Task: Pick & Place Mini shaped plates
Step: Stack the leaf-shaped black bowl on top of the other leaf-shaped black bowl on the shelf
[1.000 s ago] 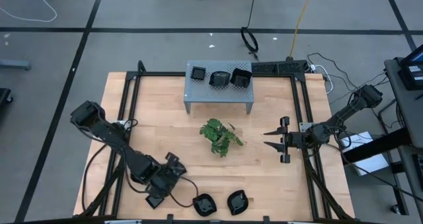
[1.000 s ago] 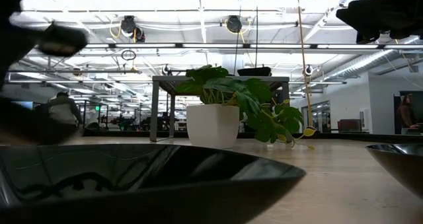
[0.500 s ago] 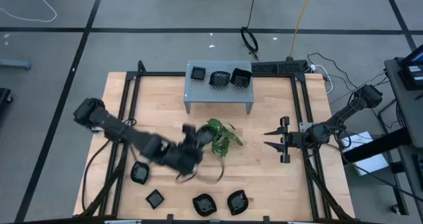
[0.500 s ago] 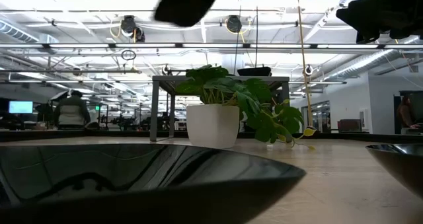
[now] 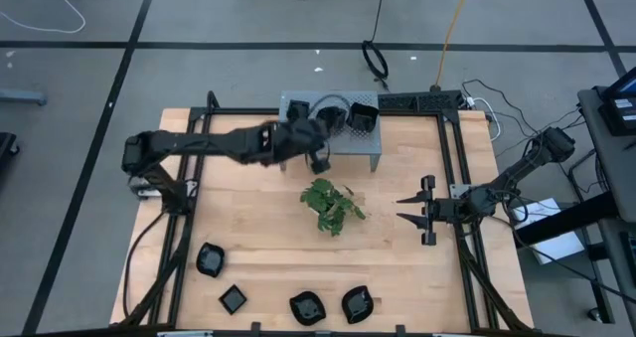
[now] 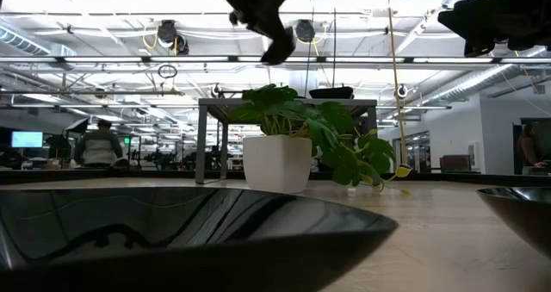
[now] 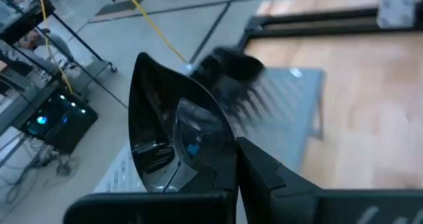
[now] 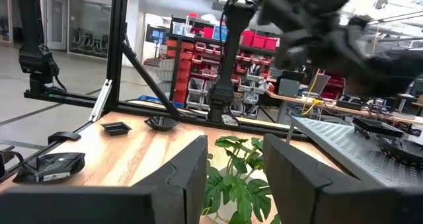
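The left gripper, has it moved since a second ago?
Yes. In the high view the left gripper has swung from the table's near edge to the grey perforated stand at the far side, past the green potted plant.

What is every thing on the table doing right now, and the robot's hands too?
Left hand: shut on a black plate, up over the grey stand.
Right hand: open, empty, at the right edge of the table.
Plates on the stand: resting on top.
Front plates: four, lying along the table's front.
Green potted plant: standing mid-table.
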{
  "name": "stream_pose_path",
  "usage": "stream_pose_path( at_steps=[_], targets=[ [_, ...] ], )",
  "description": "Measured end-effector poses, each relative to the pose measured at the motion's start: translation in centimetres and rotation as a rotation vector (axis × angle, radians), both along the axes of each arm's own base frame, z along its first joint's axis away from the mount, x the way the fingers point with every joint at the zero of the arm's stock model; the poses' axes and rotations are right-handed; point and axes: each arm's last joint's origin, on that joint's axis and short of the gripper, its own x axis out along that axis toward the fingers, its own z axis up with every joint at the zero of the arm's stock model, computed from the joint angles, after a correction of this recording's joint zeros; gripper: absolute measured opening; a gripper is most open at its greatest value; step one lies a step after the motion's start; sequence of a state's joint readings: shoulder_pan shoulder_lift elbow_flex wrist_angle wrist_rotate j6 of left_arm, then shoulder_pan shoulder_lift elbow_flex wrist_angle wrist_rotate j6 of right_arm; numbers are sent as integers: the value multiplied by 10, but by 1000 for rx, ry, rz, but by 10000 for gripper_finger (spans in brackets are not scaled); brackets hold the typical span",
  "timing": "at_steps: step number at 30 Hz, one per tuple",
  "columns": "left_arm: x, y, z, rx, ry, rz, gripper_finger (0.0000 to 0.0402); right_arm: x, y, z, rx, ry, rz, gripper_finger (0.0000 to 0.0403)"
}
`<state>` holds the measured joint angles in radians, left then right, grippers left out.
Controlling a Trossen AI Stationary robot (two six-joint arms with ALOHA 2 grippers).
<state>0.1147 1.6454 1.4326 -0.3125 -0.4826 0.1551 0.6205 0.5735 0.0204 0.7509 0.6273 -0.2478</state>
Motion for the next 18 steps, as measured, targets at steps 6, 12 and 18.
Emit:
stream_pose_path(
  at_steps=[6,12,18],
  targets=[
    [13,34,-20,17,21,24,4,0,0,0,0,0,0,134],
    [14,44,-25,17,35,51,16,0,0,0,0,0,1,134],
    [17,48,-35,0,58,57,18,0,0,0,0,0,0,134]
  ],
)
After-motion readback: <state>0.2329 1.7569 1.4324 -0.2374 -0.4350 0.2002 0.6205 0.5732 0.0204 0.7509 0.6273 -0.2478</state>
